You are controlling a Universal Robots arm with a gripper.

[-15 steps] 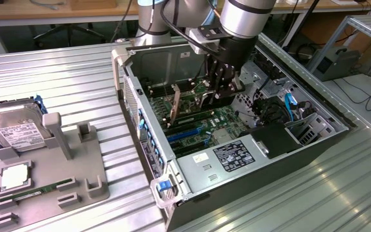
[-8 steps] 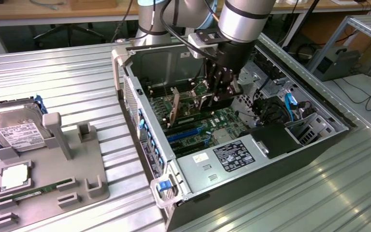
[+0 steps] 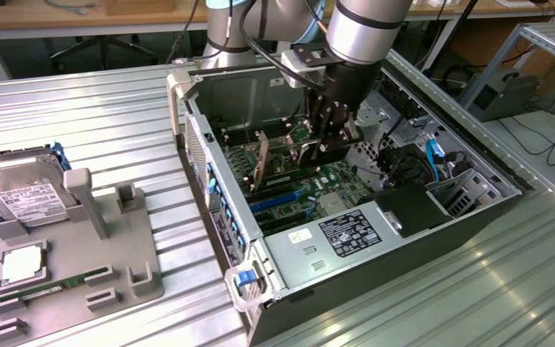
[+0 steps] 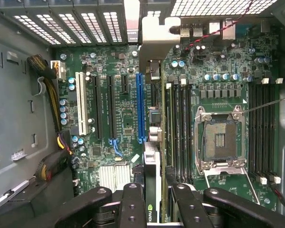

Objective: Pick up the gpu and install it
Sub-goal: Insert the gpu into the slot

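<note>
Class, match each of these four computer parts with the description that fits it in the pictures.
1. gpu
2. hard drive
3. memory stick
4. processor socket

A. green and narrow
B. bears a white label
C. held between the fingers
D. empty, on the motherboard

Pairs: 1-C, 2-B, 3-A, 4-D

Open computer case (image 3: 374,296) on a metal table (image 3: 95,123).
A hard drive (image 3: 27,195) and green memory stick (image 3: 51,286) sit on a grey holder (image 3: 123,253).
</note>
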